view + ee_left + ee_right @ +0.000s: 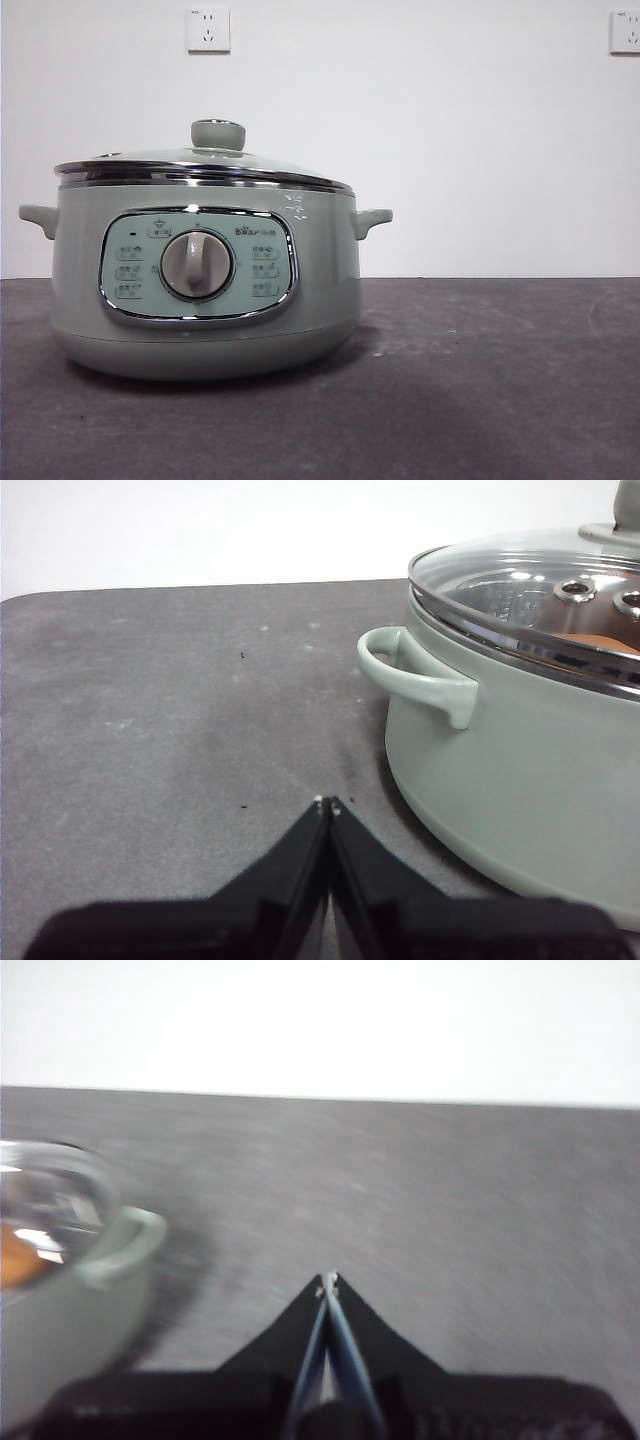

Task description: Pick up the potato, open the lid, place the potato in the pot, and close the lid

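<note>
Nearest the front camera lies a broad strip of bare dark grey worktop (pixel 480 400), scuffed with pale marks, and it runs open all the way along the right side to the far edge where it meets the white wall (pixel 450 130).

On the left half of the worktop stands the large pale sage-green electric cooking pot (pixel 205 300), its chrome-framed control panel (pixel 198 266) and round dial (pixel 197 264) turned toward the front camera, one small handle sticking out on each side. The round glass lid with its shiny steel rim (pixel 200 168) sits closed on the pot, the sage-green knob (pixel 218 133) upright at its centre.

Through the glass, both wrist views show an orange-brown patch inside: the smooth-skinned oval potato (pixel 610 643), lying in the pot under the lid.

The left hand (pixel 328 805) has its two black jaws pressed together, holding nothing. It hangs low over bare worktop, just clear of the pot's left handle (pixel 415 670), with plenty of free surface on its far side.

The right hand (pixel 327 1280), in a blurred picture, also has its jaws together and empty. It is near the pot's right handle (pixel 120 1245) without touching it, with open worktop stretching away beyond.

Two white wall sockets (pixel 208 29) sit high on the far wall.
</note>
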